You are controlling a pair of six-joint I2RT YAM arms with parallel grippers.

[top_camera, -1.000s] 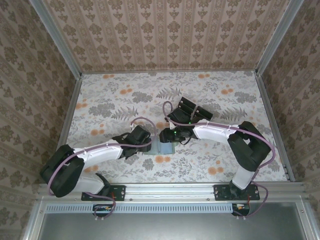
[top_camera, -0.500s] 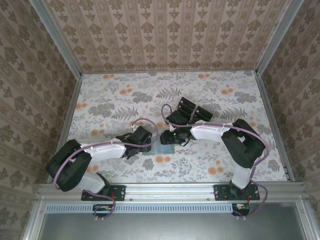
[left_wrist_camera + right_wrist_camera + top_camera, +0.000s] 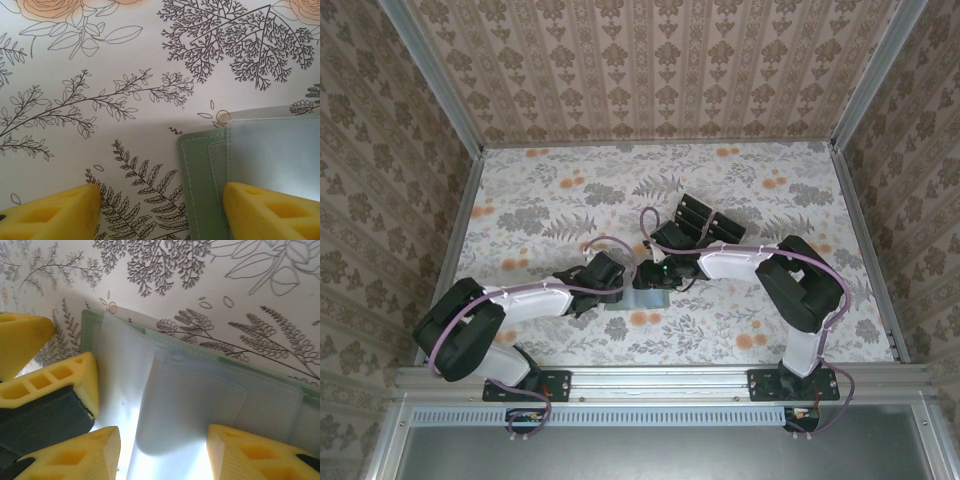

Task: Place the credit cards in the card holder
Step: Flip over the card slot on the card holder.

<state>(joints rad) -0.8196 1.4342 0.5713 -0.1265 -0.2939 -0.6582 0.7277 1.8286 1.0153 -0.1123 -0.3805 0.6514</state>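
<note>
Card holder (image 3: 648,298) sits mid-surface (image 3: 550,200), close in, squeezed between left gripper (image 3: 616,282) and right gripper (image 3: 654,274). The cards (image 3: 703,214) look like the black stack behind the right arm, apart from the holder and too small to count. Left wrist: the holder's stitched green corner lies flat. One yellow finger (image 3: 270,210) is over its pale inner face, the other over bare surface. Jaws partly spread, gripping nothing I can see. Right wrist: holder is open, with its pale pocket flap (image 3: 200,400) between the right jaws, which are moderately wide and empty. A left finger (image 3: 70,380) rests at the holder's edge. Handling guess: holder is light, soft and floppy and will likely slide on the slick cover, so pin an edge and don't pinch the middle. Cards are likely thin, stiff and slippery, so take them by the long edges.
</note>
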